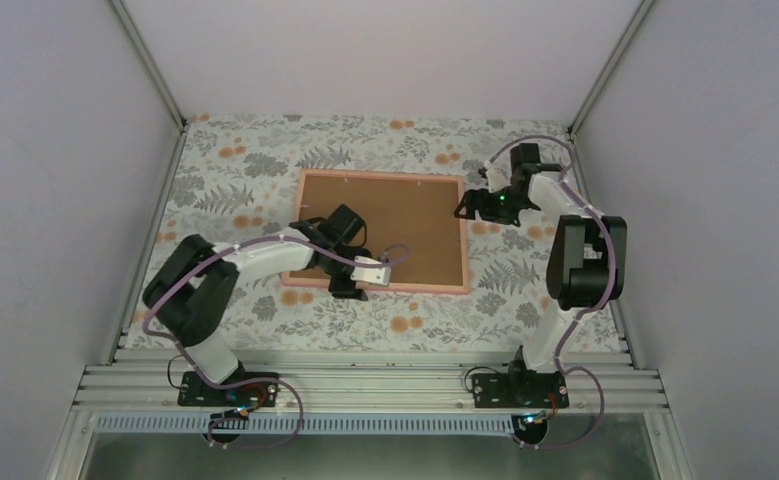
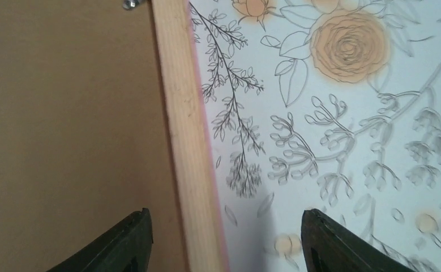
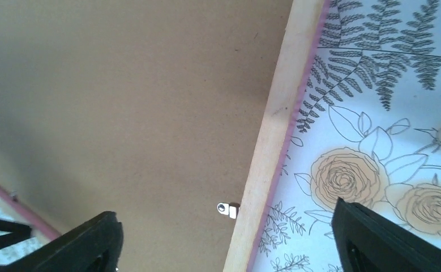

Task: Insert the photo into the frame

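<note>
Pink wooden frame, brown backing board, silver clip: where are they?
Pink wooden frame [image 1: 430,288], top view, near rail.
Brown backing board [image 1: 415,210], top view, middle.
Silver clip [image 3: 228,209], right wrist view, its tab.

A floral cloth [image 1: 385,140] — orange roses, grey ferns — lies spread flat. Near its middle lies a plain brown board [image 1: 385,225], a small silver tab [image 3: 228,209] at one edge. Grey walls [image 1: 55,150] stand around.

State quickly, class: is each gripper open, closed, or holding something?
Left gripper: open, holding nothing.
Right gripper: open, holding nothing.
</note>
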Robot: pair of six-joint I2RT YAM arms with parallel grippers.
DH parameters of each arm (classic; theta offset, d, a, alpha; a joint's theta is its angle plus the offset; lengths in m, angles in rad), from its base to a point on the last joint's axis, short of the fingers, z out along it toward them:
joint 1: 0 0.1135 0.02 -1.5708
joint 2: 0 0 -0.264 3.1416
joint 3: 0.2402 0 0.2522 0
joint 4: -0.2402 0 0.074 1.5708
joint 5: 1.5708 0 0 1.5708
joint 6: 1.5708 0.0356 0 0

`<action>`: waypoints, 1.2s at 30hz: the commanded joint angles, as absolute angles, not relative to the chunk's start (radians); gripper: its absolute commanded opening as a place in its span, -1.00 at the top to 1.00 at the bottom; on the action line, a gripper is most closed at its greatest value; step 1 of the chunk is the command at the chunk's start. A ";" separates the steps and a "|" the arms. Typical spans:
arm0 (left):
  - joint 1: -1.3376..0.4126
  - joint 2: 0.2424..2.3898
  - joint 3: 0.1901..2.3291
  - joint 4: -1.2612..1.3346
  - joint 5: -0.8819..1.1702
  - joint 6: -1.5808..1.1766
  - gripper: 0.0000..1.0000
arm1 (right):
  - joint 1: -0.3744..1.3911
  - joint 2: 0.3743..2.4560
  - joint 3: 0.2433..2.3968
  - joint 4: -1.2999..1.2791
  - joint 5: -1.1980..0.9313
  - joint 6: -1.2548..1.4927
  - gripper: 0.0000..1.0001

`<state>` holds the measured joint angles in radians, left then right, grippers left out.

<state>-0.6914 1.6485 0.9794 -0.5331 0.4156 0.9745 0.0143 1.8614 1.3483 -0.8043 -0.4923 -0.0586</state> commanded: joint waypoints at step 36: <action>-0.821 1.579 1.133 -0.451 0.424 0.767 0.95 | -0.217 1.976 0.957 -0.566 -1.411 0.102 -0.83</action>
<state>-0.8246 1.6276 1.0782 -0.5308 0.3679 0.7433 -0.2127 1.9434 0.9993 -0.6750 -1.2407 -0.0147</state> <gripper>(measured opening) 0.116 0.927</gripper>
